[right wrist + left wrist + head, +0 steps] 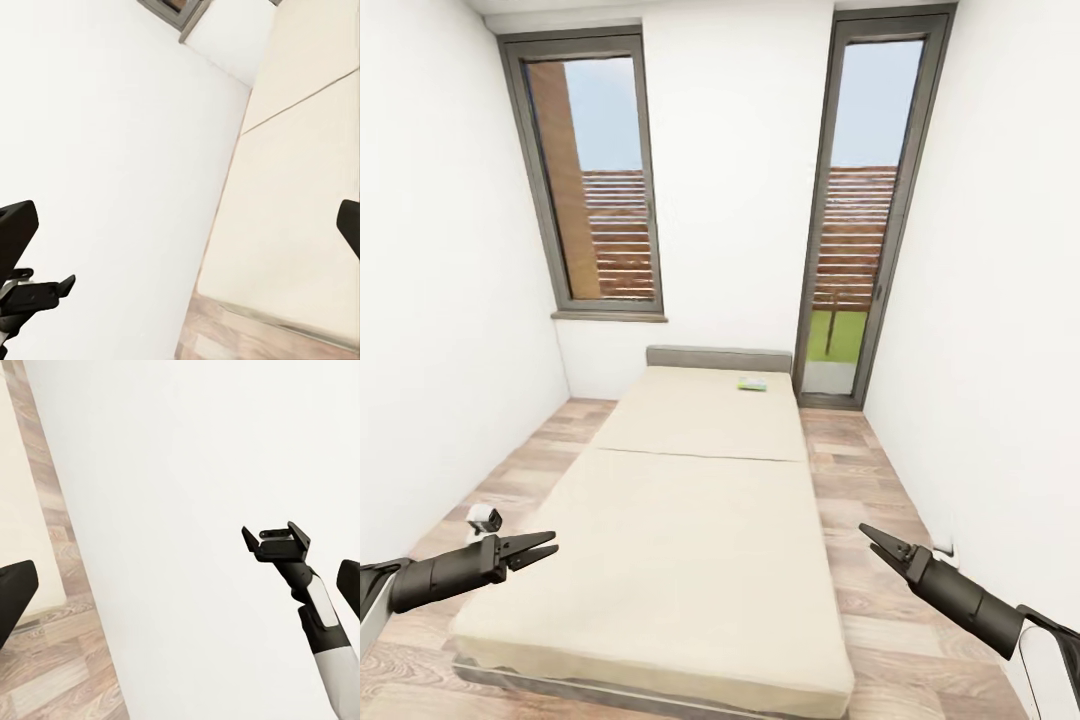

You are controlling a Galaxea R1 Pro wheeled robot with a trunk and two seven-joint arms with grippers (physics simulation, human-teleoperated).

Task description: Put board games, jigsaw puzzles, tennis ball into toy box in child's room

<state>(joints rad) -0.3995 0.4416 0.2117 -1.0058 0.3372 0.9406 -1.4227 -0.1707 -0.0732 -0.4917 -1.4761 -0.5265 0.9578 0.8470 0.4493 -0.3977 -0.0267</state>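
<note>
Robot at the bed's [690,520] foot, one green board game [752,384] near the headboard, not yet picked. Left gripper [532,551] spread, empty; right gripper [880,543] open, empty.

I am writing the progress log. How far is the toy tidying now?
Nothing looks done from here. One board game lies on the bed near the headboard, untouched. The left gripper and right gripper are both open and empty at the bed's foot. Left: fetch that game; the rest of the job cannot be judged from here.
</note>
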